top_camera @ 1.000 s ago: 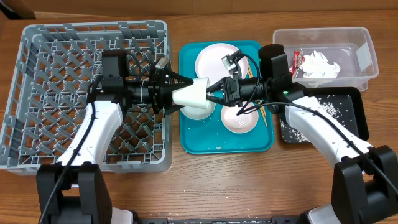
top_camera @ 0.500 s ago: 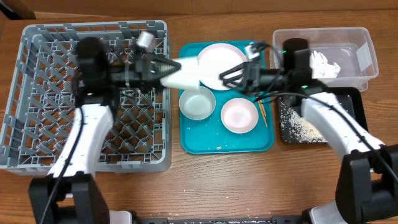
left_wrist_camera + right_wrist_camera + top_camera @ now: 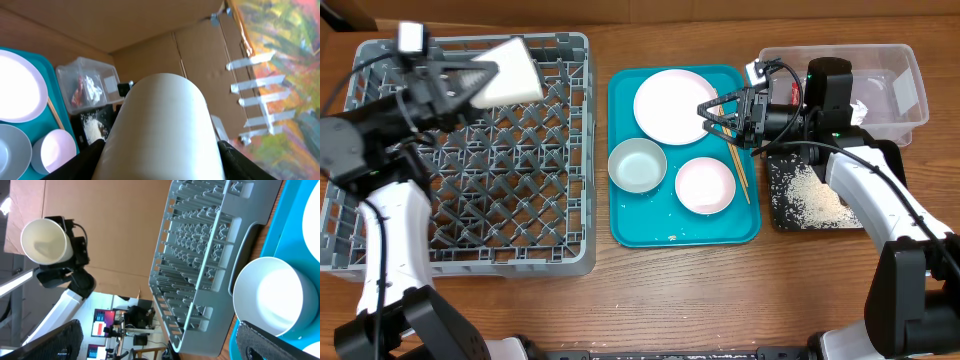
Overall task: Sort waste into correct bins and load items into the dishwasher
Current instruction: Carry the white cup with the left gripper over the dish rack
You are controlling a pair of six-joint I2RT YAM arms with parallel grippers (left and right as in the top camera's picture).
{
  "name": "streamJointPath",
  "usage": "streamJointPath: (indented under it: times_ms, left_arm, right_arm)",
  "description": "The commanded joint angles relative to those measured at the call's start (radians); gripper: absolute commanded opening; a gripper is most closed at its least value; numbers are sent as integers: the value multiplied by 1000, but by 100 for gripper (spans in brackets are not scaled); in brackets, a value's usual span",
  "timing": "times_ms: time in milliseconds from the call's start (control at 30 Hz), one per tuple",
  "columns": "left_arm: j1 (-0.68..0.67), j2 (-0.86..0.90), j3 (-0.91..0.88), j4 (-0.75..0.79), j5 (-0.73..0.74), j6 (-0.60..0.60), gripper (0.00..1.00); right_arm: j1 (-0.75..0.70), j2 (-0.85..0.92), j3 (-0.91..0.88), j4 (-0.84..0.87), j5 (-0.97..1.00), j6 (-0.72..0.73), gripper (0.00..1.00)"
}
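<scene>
The left gripper grasps the small white cup, tilted on its side above the grey dish rack's far edge, presumably for racking; the right gripper, jaws spread and empty, hovers near the chopsticks, likely the next pickup. Only the right wrist view shows the cup's mouth, which is empty

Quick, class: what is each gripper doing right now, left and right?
Left gripper: closed on the small white cup.
Right gripper: open, holding nothing.

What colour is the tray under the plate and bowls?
Teal. The serving tray shows best in the overhead view.
</scene>
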Motion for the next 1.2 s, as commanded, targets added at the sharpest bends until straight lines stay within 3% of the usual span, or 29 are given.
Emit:
streamJointPath:
  times_ms: [0, 133, 233, 567, 700, 900, 1033, 1167]
  left_arm:
    - [58, -20, 71, 4, 4, -52, 21]
    - [110, -12, 123, -82, -65, 9, 24]
    - [130, -11, 151, -258, -135, 135, 25]
    - [118, -11, 320, -1023, -506, 656, 25]
    - [105, -11, 444, -1310, -587, 842, 25]
    - [43, -11, 681, -1881, -824, 1174, 24]
    - [-34, -11, 806, -2204, -1041, 1318, 23]
    - [-106, -11, 862, -2423, -1201, 1373, 20]
  right_arm:
    - [5, -1, 2, -11, 18, -55, 100]
    - [5, -1, 2, -11, 31, -54, 100]
    - [5, -1, 2, -14, 31, -54, 99]
    - [5, -1, 2, -24, 32, -55, 100]
    - [5, -1, 2, -43, 32, -54, 100]
    - [5, -1, 2, -73, 68, -55, 100]
    - [5, -6, 4, -94, 85, -77, 100]
    - [5, -29, 38, -212, 152, -129, 99]
